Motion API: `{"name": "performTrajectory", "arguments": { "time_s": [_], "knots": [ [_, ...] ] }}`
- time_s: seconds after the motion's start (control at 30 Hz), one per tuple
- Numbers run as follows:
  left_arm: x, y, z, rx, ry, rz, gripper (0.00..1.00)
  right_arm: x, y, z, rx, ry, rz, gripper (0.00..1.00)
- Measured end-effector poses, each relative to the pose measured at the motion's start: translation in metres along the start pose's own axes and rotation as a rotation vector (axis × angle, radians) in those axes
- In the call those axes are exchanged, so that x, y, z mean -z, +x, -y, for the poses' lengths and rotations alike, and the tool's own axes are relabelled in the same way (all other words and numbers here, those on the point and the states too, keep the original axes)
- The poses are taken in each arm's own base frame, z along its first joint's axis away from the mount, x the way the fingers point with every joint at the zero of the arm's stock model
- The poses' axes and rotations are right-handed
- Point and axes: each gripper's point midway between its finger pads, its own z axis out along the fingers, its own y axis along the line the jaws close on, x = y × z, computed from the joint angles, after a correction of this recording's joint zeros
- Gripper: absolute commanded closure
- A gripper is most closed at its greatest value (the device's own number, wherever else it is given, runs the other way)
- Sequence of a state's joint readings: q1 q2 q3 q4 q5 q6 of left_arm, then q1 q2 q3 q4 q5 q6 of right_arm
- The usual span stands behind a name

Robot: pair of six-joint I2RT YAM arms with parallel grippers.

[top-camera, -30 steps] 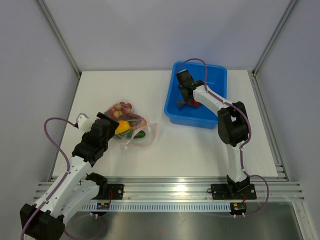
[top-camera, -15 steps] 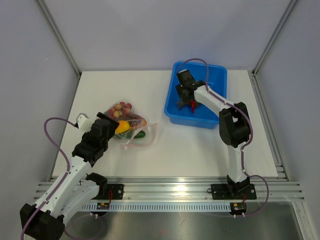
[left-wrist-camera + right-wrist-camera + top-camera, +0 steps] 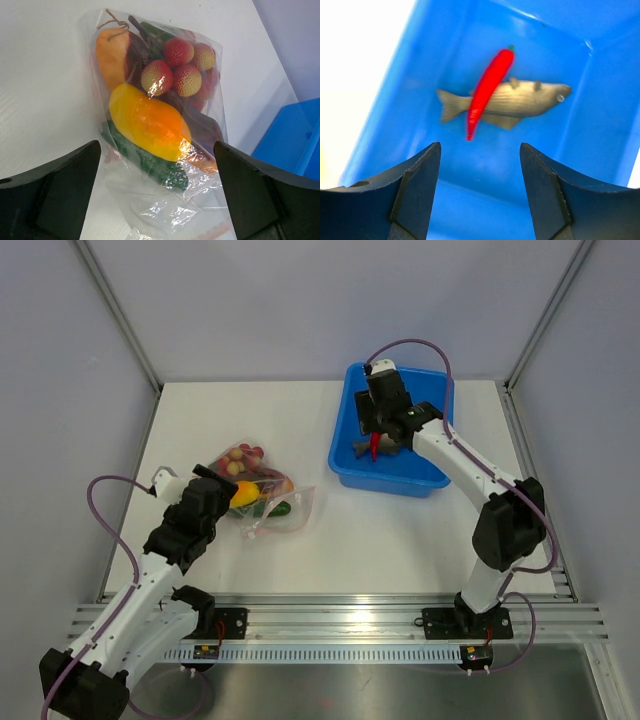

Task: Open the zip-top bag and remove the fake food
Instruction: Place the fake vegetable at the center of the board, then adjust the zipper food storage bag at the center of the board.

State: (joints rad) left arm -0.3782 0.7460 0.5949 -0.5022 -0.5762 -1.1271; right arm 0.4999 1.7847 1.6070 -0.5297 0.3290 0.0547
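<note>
Right gripper (image 3: 378,435) has risen and swung toward the back of the blue tub (image 3: 400,485) since a second ago, and its jaws have parted. Red pepper (image 3: 487,87), then between the jaws, now lies loose across the grey fish (image 3: 520,100) on the tub floor. Left arm and bag unchanged.

Tub sits at the back right of the white surface (image 3: 380,540), well apart from the zip-top bag (image 3: 262,490) at centre left. Nothing lies between them.

Top view: right gripper leaves most of the fish in view. Right wrist view is blurred. Left wrist view cuts off the bag's near edge, with only a bit of the pink zipper strip (image 3: 215,231) showing; cannot tell if the zip is open.

Bag lies flat with food inside: orange-yellow piece (image 3: 147,122), green cucumber (image 3: 155,167), red bumpy fruits (image 3: 175,67).

Left gripper (image 3: 156,147) hovers at the bag's near end, jaws wide, holding nothing. Right jaws fairly wide, empty, above pepper and fish.
</note>
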Motion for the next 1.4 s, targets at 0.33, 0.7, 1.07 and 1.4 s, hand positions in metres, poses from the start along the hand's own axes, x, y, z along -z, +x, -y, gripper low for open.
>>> {"name": "performTrajectory", "arguments": {
  "time_s": [0.33,0.7,1.07,1.4],
  "knots": [
    [0.004,-0.007,0.002,0.025,0.015,0.024,0.01,0.088,0.003,-0.086,-0.038,-0.27,0.131,0.24],
    [-0.002,-0.001,-0.007,0.055,-0.013,0.03,0.01,0.12,0.038,-0.143,-0.257,-0.572,0.073,0.01],
    [-0.015,0.01,-0.019,0.08,-0.063,0.035,0.01,0.141,0.046,-0.184,-0.37,-0.784,0.029,0.01],
    [-0.019,0.007,-0.022,0.088,-0.086,0.061,0.01,0.16,0.05,-0.224,-0.418,-0.929,-0.021,0.01]
  ]
}}
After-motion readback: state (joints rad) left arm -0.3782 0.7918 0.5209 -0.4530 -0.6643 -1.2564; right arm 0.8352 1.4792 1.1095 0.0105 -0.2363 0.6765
